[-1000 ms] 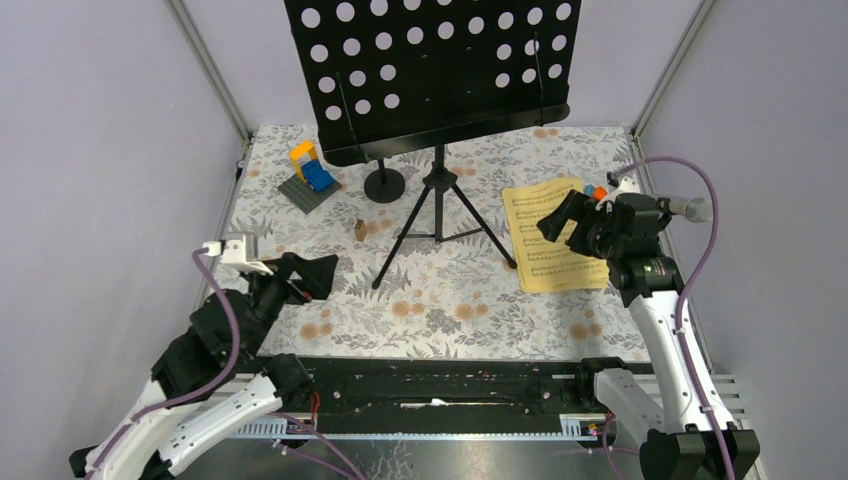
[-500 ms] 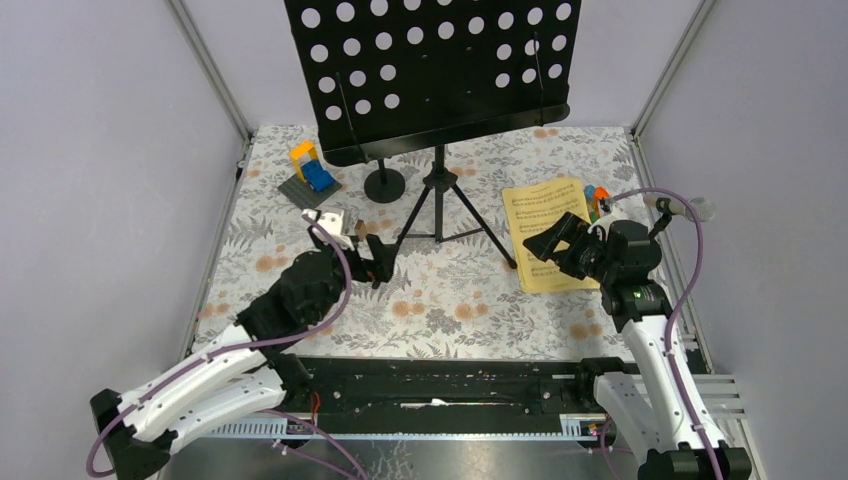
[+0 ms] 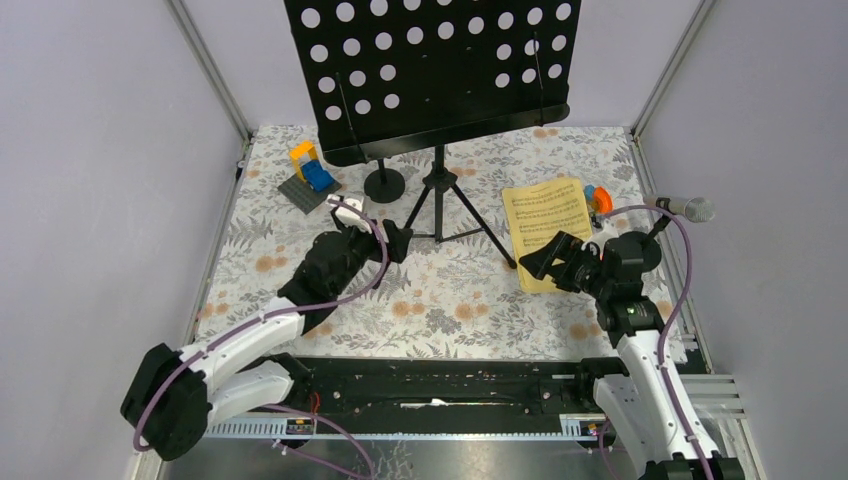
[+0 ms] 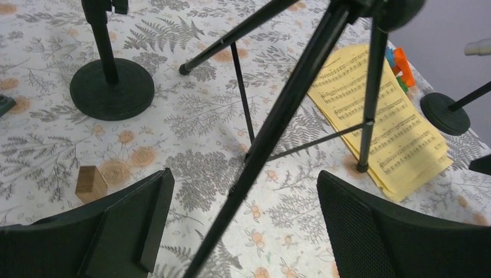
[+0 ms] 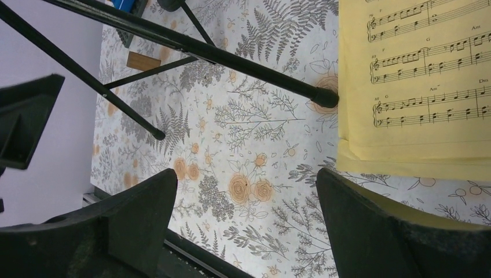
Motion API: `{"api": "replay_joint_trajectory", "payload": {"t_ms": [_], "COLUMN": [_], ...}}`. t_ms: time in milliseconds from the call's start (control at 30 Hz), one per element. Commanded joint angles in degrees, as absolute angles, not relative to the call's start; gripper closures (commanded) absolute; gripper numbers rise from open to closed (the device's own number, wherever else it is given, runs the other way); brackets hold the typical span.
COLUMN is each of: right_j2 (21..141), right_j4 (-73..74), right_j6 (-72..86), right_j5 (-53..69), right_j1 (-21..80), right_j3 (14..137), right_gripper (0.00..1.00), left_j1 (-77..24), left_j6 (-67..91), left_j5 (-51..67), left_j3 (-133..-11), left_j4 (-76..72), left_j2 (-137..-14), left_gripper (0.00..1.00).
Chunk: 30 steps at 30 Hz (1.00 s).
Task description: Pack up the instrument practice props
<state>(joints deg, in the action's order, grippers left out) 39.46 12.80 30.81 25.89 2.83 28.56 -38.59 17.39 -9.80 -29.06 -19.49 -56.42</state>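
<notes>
Bright, even, diffuse light casts only faint soft shadows; all three views are sharp.

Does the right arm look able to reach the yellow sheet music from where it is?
Probably yes. The right gripper is open over the near corner of the yellow sheet music, with nothing between them. The tripod leg ends right beside the pages and could crowd it.
</notes>
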Motion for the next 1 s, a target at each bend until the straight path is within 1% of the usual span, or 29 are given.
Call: {"api": "replay_joint_trajectory", "payload": {"t_ms": [0, 167, 233, 367, 533, 600, 633, 700, 733, 833, 867, 967], "right_j2": [35.4, 30.0, 28.2, 26.4, 27.2, 28.0, 28.4, 28.9, 29.2, 30.1, 30.5, 31.2], "right_j4": [7.4, 5.8, 5.8, 3.7, 0.7, 0.4, -1.1, -2.3, -2.6, -3.3, -3.5, -4.7], "right_j6": [28.0, 27.1, 27.0, 27.7, 28.8, 29.3, 29.5, 29.7, 29.9, 30.4, 30.7, 31.9], "right_j5": [27.2, 25.6, 24.2, 24.7, 26.3, 26.7, 26.9, 27.1, 27.1, 27.1, 27.1, 27.1], "right_j1": [2.6, 2.7, 2.6, 2.6, 2.7, 2.7, 2.7, 2.7, 2.6, 2.6, 2.7, 2.7], "right_j3": [25.9, 22.1, 21.1, 20.3, 19.9, 19.9, 19.8, 19.8, 19.7, 19.7, 19.6, 19.1], "right_gripper": [0.04, 0.04, 0.04, 0.05, 0.08, 0.10, 0.10, 0.11, 0.12, 0.14, 0.14, 0.15], "left_j1": [-34.5, -30.8, -29.9, -29.4, -29.4, -29.4, -29.5, -29.9, -30.2, -32.1, -33.0, -35.3], "left_j6": [14.1, 11.1, 10.0, 9.6, 10.4, 11.0, 11.4, 12.4, 12.7, 13.4, 13.7, 15.3], "left_j5": [1.2, 12.9, 17.3, 22.0, 25.9, 26.2, 26.2, 25.4, 24.6, 19.4, 17.5, 12.9], "left_j3": [-30.2, -34.5, -37.0, -40.0, -41.3, -41.5, -41.2, -40.0, -39.2, -36.5, -35.6, -32.7], "left_j4": [-32.2, -35.0, -34.5, -34.5, -35.1, -34.0, -33.7, -34.2, -34.0, -32.6, -32.1, -29.8], "left_j2": [-60.7, -69.3, -73.0, -78.3, -80.3, -80.1, -79.7, -78.3, -77.3, -73.3, -71.9, -68.2], "left_gripper": [0.01, 0.01, 0.05, 0.22, 0.47, 0.62, 0.67, 0.85, 0.91, 0.96, 1.00, 1.00]}}
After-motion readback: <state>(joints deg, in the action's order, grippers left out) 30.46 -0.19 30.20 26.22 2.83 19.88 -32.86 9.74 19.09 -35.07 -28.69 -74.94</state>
